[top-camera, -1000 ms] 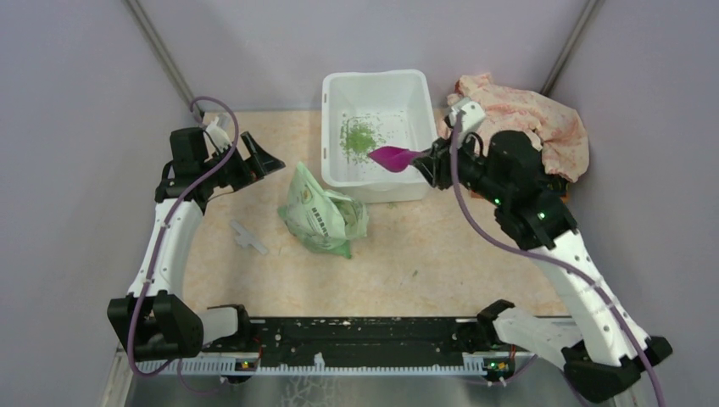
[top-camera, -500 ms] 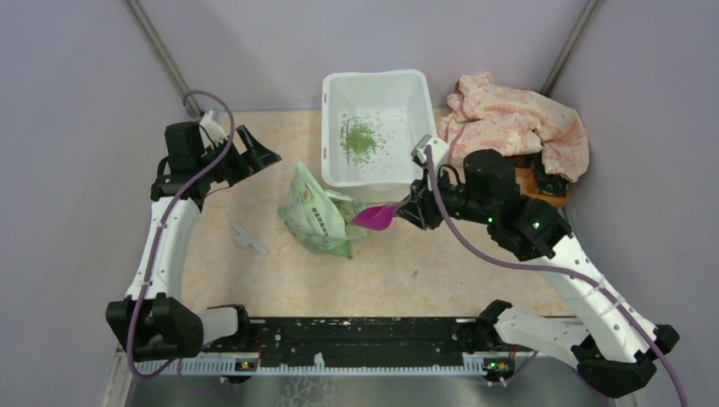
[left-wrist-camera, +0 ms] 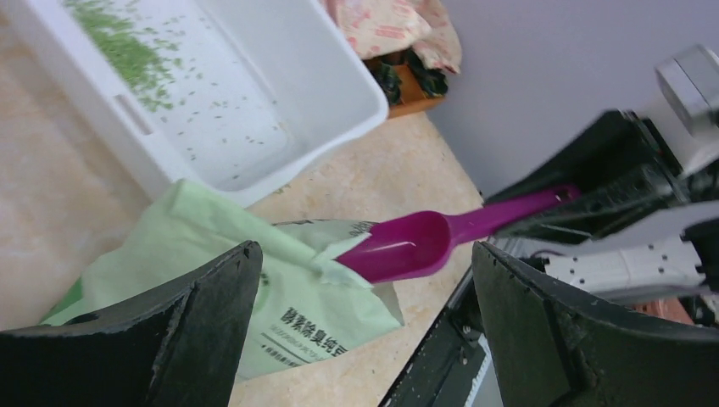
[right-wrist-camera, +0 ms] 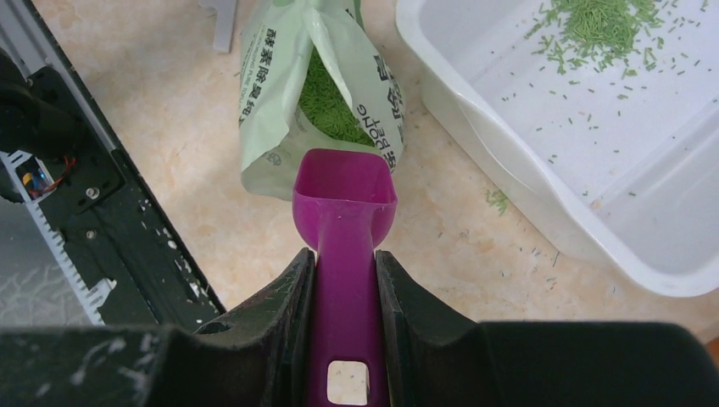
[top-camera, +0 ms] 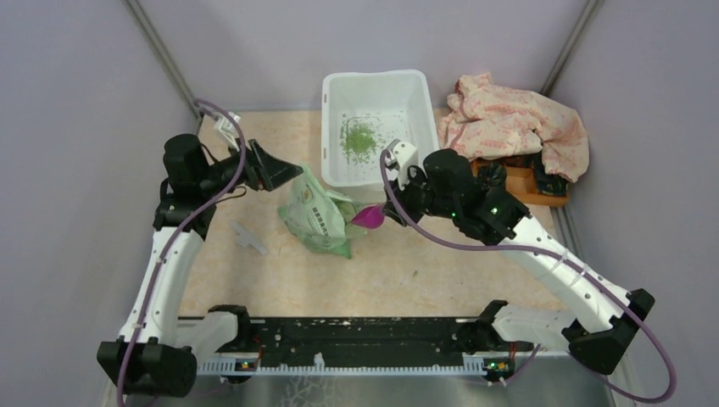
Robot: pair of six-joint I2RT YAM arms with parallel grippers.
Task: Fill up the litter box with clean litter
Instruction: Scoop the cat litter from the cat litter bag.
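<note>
Step judged: refilling the scoop at the bag; box far from full.
Litter box (top-camera: 373,75): white tub at far side of table (top-camera: 424,254), floor mostly bare.
Bag (top-camera: 315,214): lying open just in front of tub.
Left gripper (top-camera: 284,167): spread wide, empty, near bag.
Right gripper (right-wrist-camera: 343,271): closed partway on handle of magenta scoop (right-wrist-camera: 345,203); bowl empty, at bag mouth.
Clean litter (top-camera: 359,138): thin patch in tub; more inside bag.
Next: push bowl into granules, lift level.
</note>
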